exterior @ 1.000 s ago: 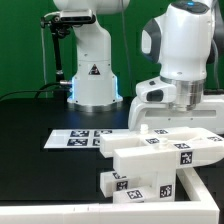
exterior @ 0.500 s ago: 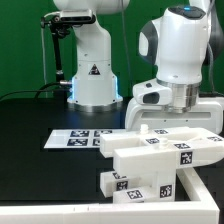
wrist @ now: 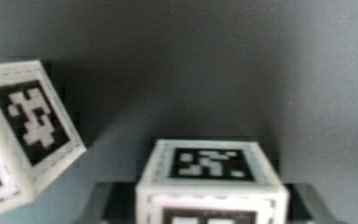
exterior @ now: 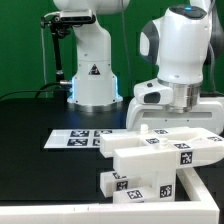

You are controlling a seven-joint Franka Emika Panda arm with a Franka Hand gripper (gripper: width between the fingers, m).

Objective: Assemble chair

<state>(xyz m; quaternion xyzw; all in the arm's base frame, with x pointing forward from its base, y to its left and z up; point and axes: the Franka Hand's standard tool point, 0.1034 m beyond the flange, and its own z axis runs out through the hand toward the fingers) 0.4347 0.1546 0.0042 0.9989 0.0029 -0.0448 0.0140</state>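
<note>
The robot's two-finger gripper [wrist: 204,204] straddles a small white plastic post with a cube-shaped end [wrist: 206,165]. Its dark fingers [wrist: 115,200] stand just beside two opposite flanks of the cube, presumably so that closing squeezes flat faces and leaves the black-and-white tag on top readable. The jaws are partway in, but whether the pads already press the plastic I cannot tell. A second tagged white plastic block [wrist: 25,120] shows at an angle nearby, apart from the fingers. In the exterior view the other white blocky chair pieces [exterior: 165,150] lie bunched at the exterior view's right, probably to keep them within the arm's easy reach, and they hide the fingertips. Everything rests on a matte black table [exterior: 30,160]. The flat white marker board [exterior: 80,138] lies beside the heap, a white rail [exterior: 60,212] runs along the near edge, and a green backdrop [exterior: 20,50] rises behind the arm's white base [exterior: 95,80].
</note>
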